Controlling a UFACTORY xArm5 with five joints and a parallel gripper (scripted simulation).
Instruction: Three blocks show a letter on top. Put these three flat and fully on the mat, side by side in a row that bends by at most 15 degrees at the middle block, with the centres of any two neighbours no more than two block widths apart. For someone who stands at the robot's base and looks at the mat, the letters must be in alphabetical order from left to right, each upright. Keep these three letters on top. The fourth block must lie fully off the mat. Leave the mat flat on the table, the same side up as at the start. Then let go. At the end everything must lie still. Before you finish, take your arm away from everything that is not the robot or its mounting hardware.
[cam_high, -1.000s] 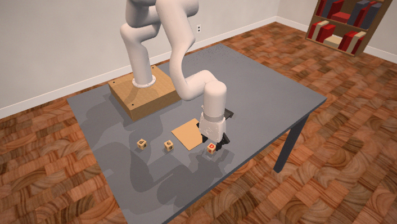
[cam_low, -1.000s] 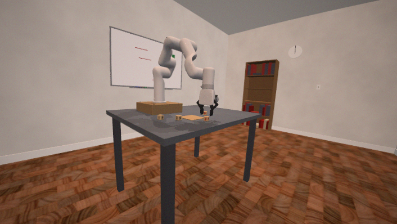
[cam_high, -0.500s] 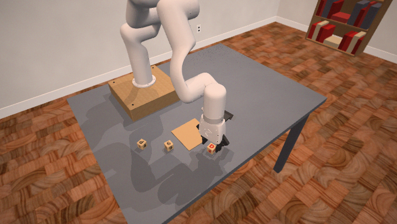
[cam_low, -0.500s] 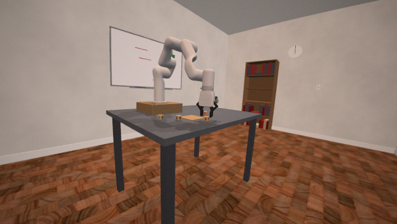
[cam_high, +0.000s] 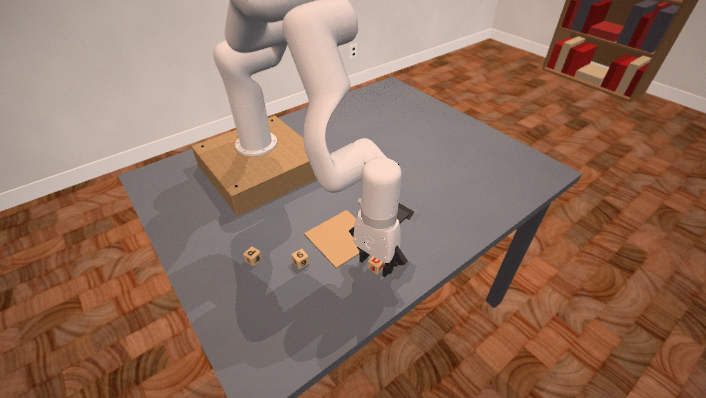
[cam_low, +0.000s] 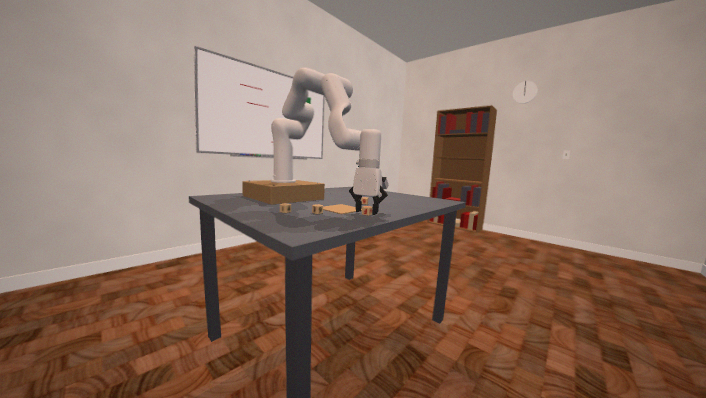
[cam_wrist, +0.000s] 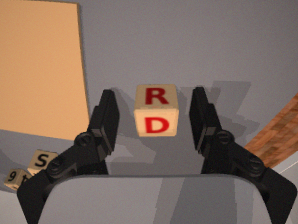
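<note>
A wooden block (cam_high: 376, 265) (cam_low: 367, 210) (cam_wrist: 156, 111) with a red R on one face and a red D on another lies on the grey table just off the tan mat's (cam_high: 331, 239) (cam_low: 339, 208) (cam_wrist: 40, 63) near corner. My gripper (cam_high: 380, 263) (cam_low: 368, 207) (cam_wrist: 153, 101) is low over it and open. One black finger stands on each side of the block, with a gap showing on both sides. Two more blocks lie left of the mat: one (cam_high: 300, 259) (cam_low: 317, 208) (cam_wrist: 43, 159) shows an S in the wrist view, the other (cam_high: 252, 256) (cam_low: 285, 208) lies farther left.
The wooden robot base (cam_high: 255, 172) stands behind the mat. The table's (cam_high: 475, 150) front right edge is close to the gripper, and the floor shows beyond it in the wrist view.
</note>
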